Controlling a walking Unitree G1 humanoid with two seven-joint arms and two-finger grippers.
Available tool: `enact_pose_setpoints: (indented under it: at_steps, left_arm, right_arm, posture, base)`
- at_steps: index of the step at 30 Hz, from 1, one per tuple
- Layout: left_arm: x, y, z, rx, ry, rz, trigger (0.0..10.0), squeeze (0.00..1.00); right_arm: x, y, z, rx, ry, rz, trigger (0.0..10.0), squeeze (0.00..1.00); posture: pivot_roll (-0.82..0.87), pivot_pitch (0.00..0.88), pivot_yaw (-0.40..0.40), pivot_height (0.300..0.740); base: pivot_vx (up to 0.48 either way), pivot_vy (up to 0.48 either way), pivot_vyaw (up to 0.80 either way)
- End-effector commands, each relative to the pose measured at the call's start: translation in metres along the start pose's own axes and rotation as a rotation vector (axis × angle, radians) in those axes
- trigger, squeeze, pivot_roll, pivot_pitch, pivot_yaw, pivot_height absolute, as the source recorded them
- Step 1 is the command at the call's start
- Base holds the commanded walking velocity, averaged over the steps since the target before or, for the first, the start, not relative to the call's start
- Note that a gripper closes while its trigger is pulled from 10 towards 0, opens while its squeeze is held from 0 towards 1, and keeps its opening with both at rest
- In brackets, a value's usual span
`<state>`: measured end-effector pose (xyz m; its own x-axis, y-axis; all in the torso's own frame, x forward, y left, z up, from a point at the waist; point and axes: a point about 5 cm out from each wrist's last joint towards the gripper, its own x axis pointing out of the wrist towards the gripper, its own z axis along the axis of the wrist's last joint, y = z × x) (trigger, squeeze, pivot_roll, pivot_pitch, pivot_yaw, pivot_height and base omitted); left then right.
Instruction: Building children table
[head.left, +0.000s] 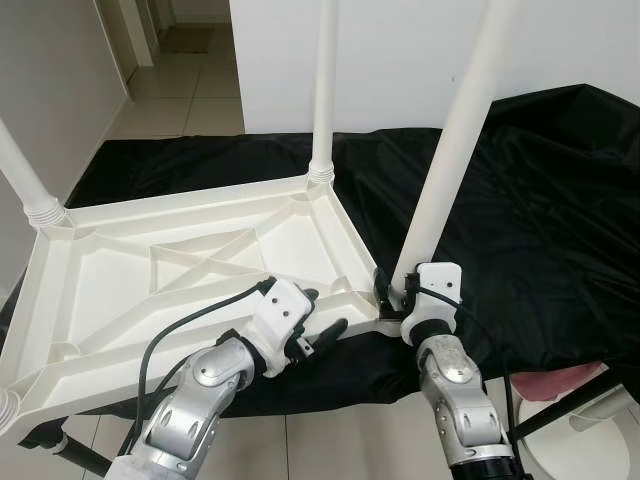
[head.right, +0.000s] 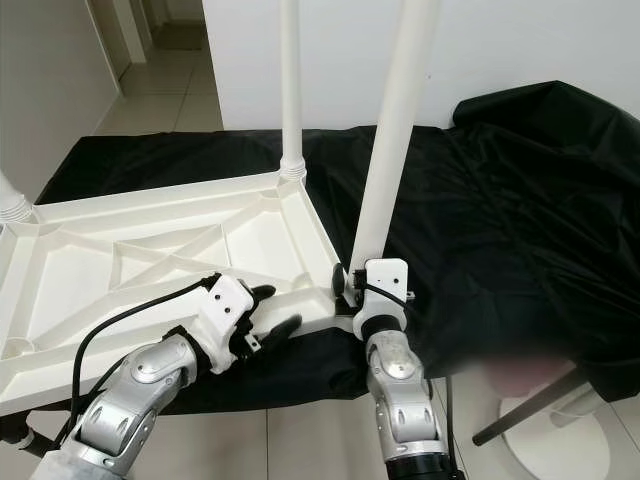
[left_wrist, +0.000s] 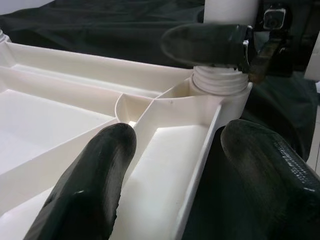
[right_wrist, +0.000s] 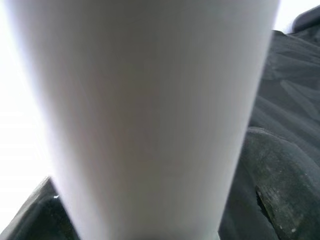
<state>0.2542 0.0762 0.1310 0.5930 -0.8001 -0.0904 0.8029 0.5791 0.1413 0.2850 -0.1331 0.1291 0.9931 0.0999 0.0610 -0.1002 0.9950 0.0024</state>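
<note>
Tabletop (head.left: 190, 260) upside down, leg (head.left: 455, 150) upright, right pincer (head.left: 395, 290) seemingly clamping leg, left pincer (head.left: 322, 318) apart astride rim.

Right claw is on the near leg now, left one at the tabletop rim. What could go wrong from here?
1. The near leg leans while the far leg stands straight; turning it may cross-thread its corner socket.
2. The tabletop overhangs the black-draped surface toward the robot. The left claw is open over the rim, so twisting could shift or tip it.
3. The right claw grips the smooth leg low down and may slip.
</note>
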Motion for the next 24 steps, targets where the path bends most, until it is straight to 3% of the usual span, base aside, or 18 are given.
enact_pose_setpoints:
  at_steps: [1,5,10,13,19,20,21,22,24]
  left_arm:
    - [-0.001,-0.007,0.001,-0.012,0.001,-0.082,10.0,0.00]
    - [-0.004,-0.016,0.001,-0.026,-0.002,-0.142,10.0,0.00]
    - [-0.005,-0.020,0.002,-0.039,-0.005,-0.170,10.0,0.00]
    - [-0.005,-0.023,0.004,-0.056,-0.007,-0.200,10.0,0.00]
    - [-0.005,-0.025,0.005,-0.045,0.000,-0.211,10.0,0.00]
    - [-0.005,-0.025,0.004,-0.042,0.004,-0.212,10.0,0.00]
    - [-0.005,-0.025,0.004,-0.042,0.004,-0.212,10.0,0.00]
    - [-0.006,-0.025,0.005,-0.040,0.010,-0.211,10.0,0.00]
    - [-0.007,-0.023,0.005,-0.041,0.014,-0.210,10.0,0.00]
  right_arm:
    - [0.001,0.002,0.002,0.010,-0.016,0.040,10.0,0.00]
    - [-0.001,-0.003,0.006,-0.028,-0.044,0.174,10.0,0.00]
    - [0.001,-0.011,0.007,-0.062,-0.056,0.247,10.0,0.00]
    - [0.008,-0.020,0.010,-0.106,-0.055,0.397,10.0,0.00]
    - [0.012,-0.023,0.011,-0.133,-0.057,0.460,10.0,0.00]
    - [0.015,-0.023,0.011,-0.137,-0.054,0.487,7.8,0.00]
    - [0.015,-0.023,0.011,-0.137,-0.054,0.487,7.8,0.00]
    - [0.018,-0.021,0.009,-0.152,-0.037,0.541,0.0,0.00]
    - [0.021,-0.019,0.004,-0.183,-0.016,0.594,0.0,0.00]
  posture:
    - [-0.02,0.011,0.001,0.740]
    - [-0.03,0.035,0.016,0.740]
    - [-0.03,0.039,0.020,0.740]
    - [-0.03,0.043,0.031,0.740]
    - [-0.03,0.047,0.038,0.740]
    - [-0.03,0.048,0.040,0.740]
    - [-0.03,0.048,0.040,0.740]
    - [-0.03,0.054,0.045,0.740]
    - [-0.02,0.053,0.045,0.740]
  base:
    - [0.000,0.000,0.00]
    - [0.000,0.000,0.00]
    - [0.000,0.000,0.00]
    - [0.000,0.000,0.00]
    - [0.000,0.000,0.00]
    - [0.000,0.000,0.00]
    - [0.000,0.000,0.00]
    - [0.000,0.000,0.00]
    - [0.000,0.000,0.00]
